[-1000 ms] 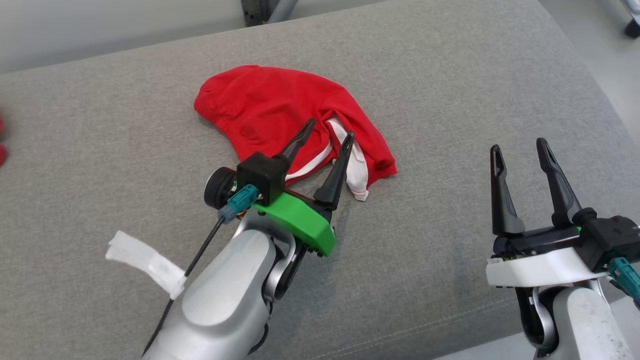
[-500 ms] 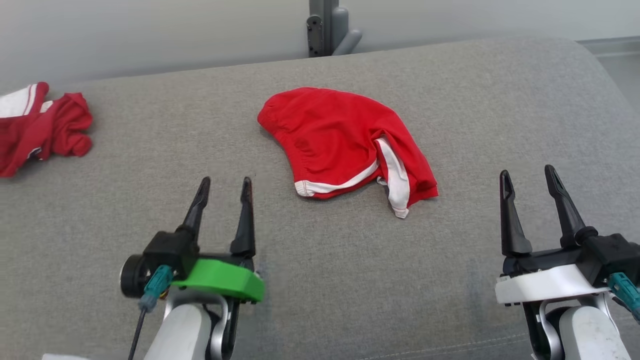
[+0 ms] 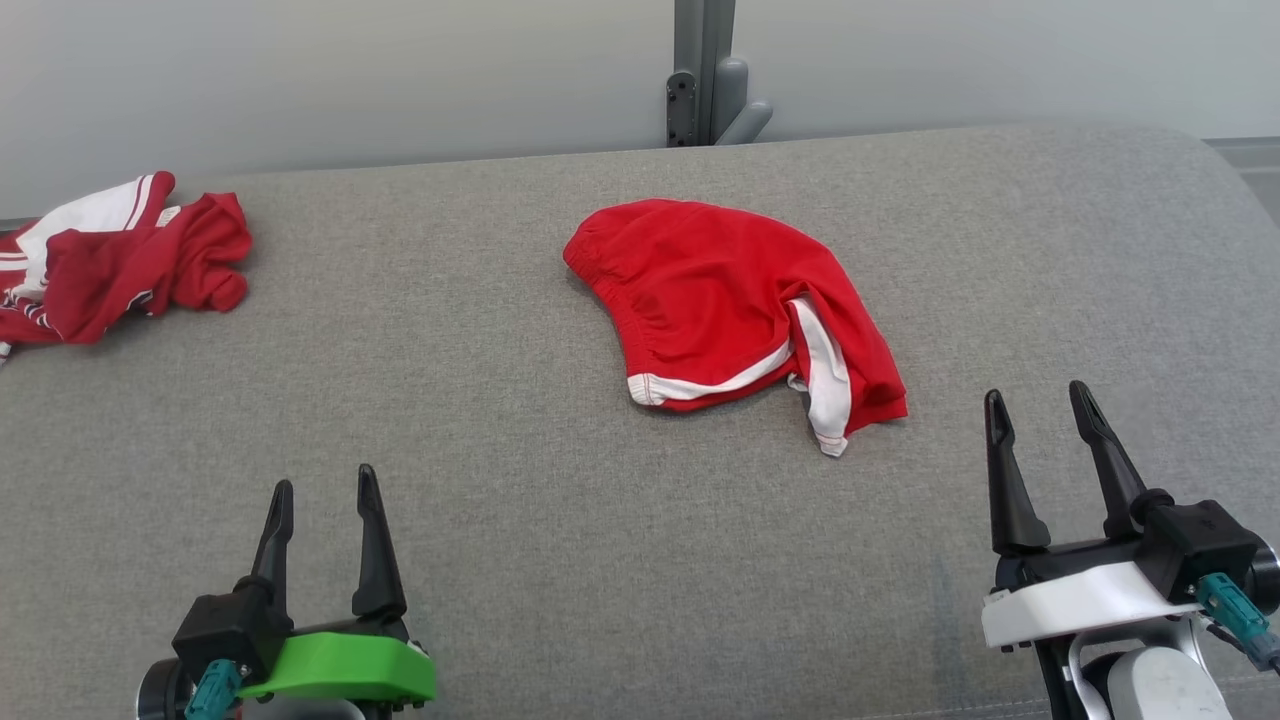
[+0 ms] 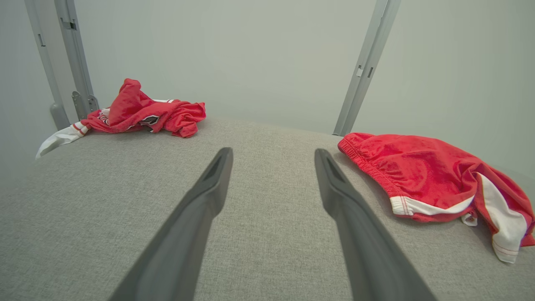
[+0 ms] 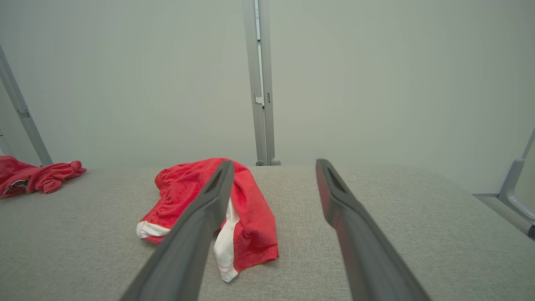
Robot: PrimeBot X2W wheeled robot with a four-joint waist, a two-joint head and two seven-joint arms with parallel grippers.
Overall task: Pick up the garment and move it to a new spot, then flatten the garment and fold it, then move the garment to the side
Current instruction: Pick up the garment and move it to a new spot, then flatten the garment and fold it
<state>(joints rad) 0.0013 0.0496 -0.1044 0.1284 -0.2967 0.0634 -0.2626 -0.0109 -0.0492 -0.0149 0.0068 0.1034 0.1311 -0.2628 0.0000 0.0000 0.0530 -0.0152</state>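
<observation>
1. Two red garments are seen on the grey fabric-covered desk [image 3: 560, 530]. The red shorts [image 3: 720, 300], trimmed in white, lie crumpled near the middle toward the far side. A red-and-white heap [image 3: 120, 255] lies at the far left, and it could be taken by mistake if the left arm is sent outward
2. Both the left jaws and the right jaws are held spread wide and empty, near the front edge and well apart from the red shorts. A long reach is needed, and the fingertips could be driven into the padding by a misjudged descent
3. One leg is tucked over itself at the white trim. If only the top layer is pinched, the shorts would likely be lifted bunched and flattening made harder
4. Snagging on the coarse cover is likely if the cloth is dragged rather than lifted
</observation>
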